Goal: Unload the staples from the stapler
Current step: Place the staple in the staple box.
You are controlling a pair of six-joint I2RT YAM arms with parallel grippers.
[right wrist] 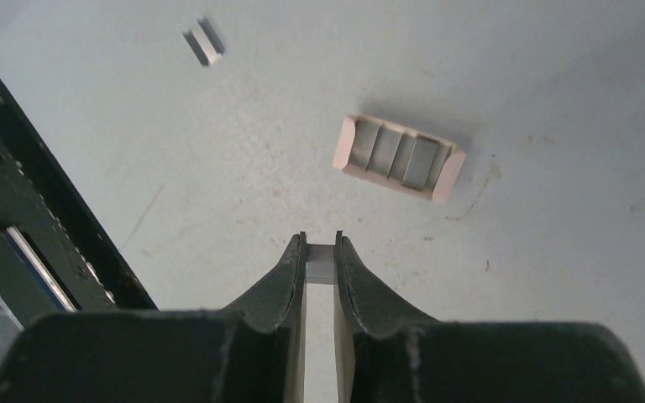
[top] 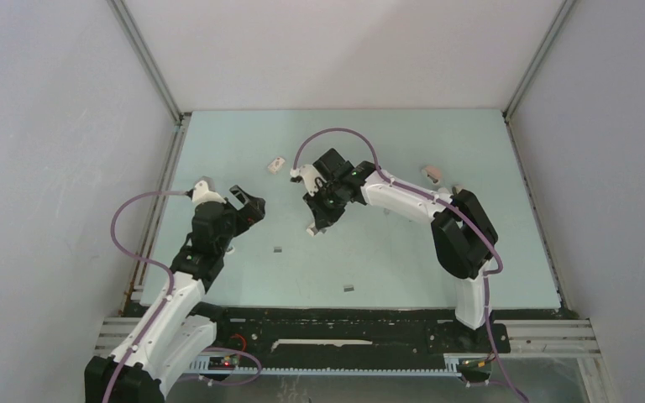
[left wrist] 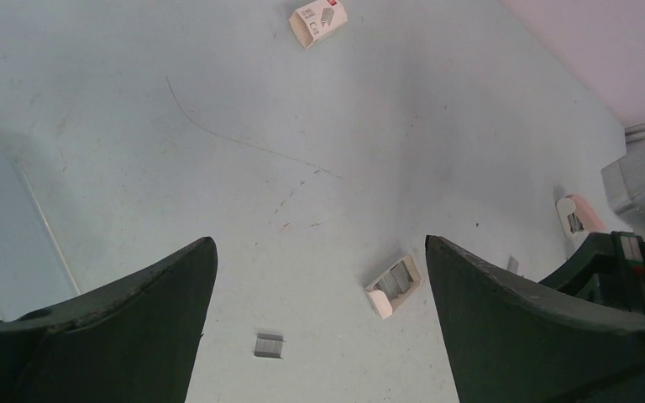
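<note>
1. The right claw (right wrist: 321,245) is clenched on a grey staple strip (right wrist: 321,267). The strip is pinched crosswise between the fingertips, over the worktop (right wrist: 554,277).
2. A pink tray (right wrist: 346,151) lies at 1 o'clock from those tips, apart from them. It is open side up, with further staples (right wrist: 386,151) side by side inside.
3. Two loose strips lie flat on the worktop, well apart. In the top view one is at 8 o'clock of centre (top: 279,248), the other at 6 o'clock (top: 349,288).
4. The left claw (left wrist: 319,245) is released, its jaws spread wide and grasping nothing. It hangs at the 9 o'clock side.
5. A white-and-red box (top: 276,164) lies at 11 o'clock. A pink object (top: 431,174) lies at 2 o'clock, too small to identify.
</note>
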